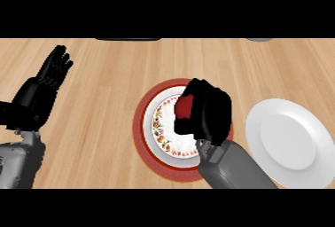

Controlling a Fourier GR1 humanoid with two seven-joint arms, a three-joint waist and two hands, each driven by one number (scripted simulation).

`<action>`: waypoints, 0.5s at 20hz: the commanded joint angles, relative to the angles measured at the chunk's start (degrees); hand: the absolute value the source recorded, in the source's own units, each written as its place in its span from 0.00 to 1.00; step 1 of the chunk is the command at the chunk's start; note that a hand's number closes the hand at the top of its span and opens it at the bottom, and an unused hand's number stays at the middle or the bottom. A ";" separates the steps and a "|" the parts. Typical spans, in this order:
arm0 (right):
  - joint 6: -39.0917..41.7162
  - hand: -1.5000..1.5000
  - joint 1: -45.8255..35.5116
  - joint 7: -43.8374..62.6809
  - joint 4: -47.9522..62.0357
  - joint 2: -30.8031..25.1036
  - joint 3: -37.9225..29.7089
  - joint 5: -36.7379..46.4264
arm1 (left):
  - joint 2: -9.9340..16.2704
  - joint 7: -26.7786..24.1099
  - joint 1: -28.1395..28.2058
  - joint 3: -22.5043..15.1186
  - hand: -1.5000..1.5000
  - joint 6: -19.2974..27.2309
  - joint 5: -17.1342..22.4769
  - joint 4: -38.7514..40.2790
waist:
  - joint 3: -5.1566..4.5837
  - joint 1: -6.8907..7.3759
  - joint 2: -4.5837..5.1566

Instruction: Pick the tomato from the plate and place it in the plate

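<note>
Head view gives you the right hand (208,114) near centre, its fingers curled round the red tomato (185,106), which sits over the red-rimmed patterned plate (145,116). At three o'clock from that plate lies a plain white plate (291,139), just beside it. At nine o'clock, your left hand (47,80) rests spread, fingers up.

Grey forearms (232,170); black fingered robot hand (209,113) on each.

two plates: red-rimmed plate (145,116), white plate (288,137); one tomato (186,106); two hands: left hand (51,73), right hand (208,113).
</note>
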 commanded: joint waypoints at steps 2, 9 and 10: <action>-12.14 1.00 -6.18 3.39 13.46 0.38 -1.40 -6.82 | -0.97 2.80 -4.73 -0.37 0.50 0.83 -0.37 1.91 | 0.05 0.27 0.19; -24.59 0.00 -9.34 -2.43 22.95 0.39 -1.41 -17.51 | -1.68 1.18 -1.69 -1.26 0.50 0.44 -1.63 0.20 | 0.06 0.64 0.11; -28.12 0.00 -10.13 -5.77 27.24 0.39 -2.31 -19.26 | -0.64 2.98 -3.03 -0.80 0.50 -0.57 -0.70 -0.41 | 0.09 1.18 0.29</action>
